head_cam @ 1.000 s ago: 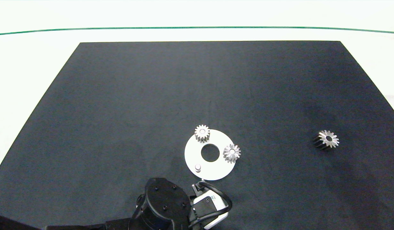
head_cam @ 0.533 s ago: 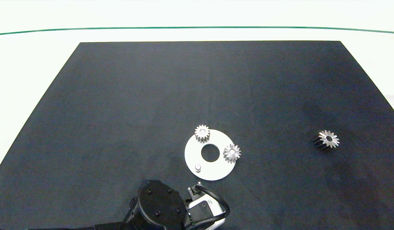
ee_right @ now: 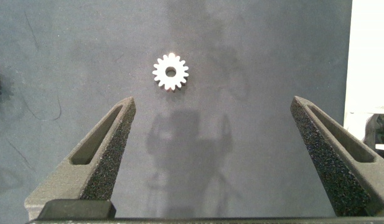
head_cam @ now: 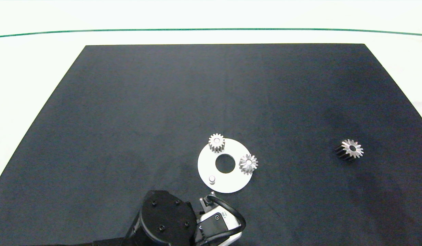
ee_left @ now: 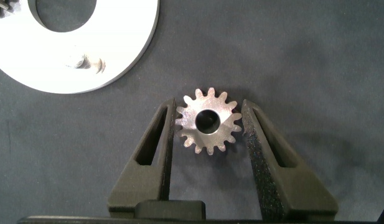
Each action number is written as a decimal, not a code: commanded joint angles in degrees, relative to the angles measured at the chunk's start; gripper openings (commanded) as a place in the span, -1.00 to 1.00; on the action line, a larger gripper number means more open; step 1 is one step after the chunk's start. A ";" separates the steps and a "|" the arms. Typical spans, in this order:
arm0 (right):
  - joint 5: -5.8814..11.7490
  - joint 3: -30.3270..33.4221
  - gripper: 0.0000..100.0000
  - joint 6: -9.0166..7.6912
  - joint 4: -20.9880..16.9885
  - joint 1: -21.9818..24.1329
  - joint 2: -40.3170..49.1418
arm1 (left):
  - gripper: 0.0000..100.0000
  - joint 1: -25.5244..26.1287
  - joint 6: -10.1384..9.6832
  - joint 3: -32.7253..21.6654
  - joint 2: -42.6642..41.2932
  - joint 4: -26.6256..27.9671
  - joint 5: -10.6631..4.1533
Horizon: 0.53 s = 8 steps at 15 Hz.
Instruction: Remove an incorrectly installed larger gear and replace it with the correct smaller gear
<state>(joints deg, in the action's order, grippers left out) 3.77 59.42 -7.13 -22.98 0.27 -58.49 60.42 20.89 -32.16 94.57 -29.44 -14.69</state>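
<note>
1. The smaller gear (ee_left: 208, 121) sits between the left gripper (ee_left: 208, 127)'s fingers, clamped, at 6 o'clock of the white disc (head_cam: 231, 181).
2. The larger gear (head_cam: 349, 149) lies at 3 o'clock, well apart.
3. The right gripper (ee_right: 210, 130) is spread wide, holding nothing.

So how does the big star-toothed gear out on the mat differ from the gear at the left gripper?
The larger gear has sharp pointed teeth; the smaller gear has short blunt ones. The larger gear shows dark fluted sides; the smaller gear shows only its flat silver face. The larger gear lies alone on the mat; the smaller gear sits at the left gripper. Both are silver, have round centre holes, and are off the white plate.
</note>
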 commanded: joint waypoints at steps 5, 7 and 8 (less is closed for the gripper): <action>0.01 0.00 1.00 -0.08 -0.14 0.00 -0.04 | -0.68 0.14 0.11 -0.01 -0.36 1.67 -0.08; 0.01 0.00 1.00 0.01 -0.14 0.00 -0.04 | -0.68 0.14 0.11 -0.18 -0.71 1.93 -0.08; 0.01 0.00 1.00 0.01 -0.14 0.00 -0.04 | 1.00 0.14 0.11 -0.54 -0.71 2.02 -0.08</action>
<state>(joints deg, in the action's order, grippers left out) 3.77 59.42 -7.08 -22.98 0.27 -58.49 60.55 20.88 -32.44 94.07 -27.17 -14.67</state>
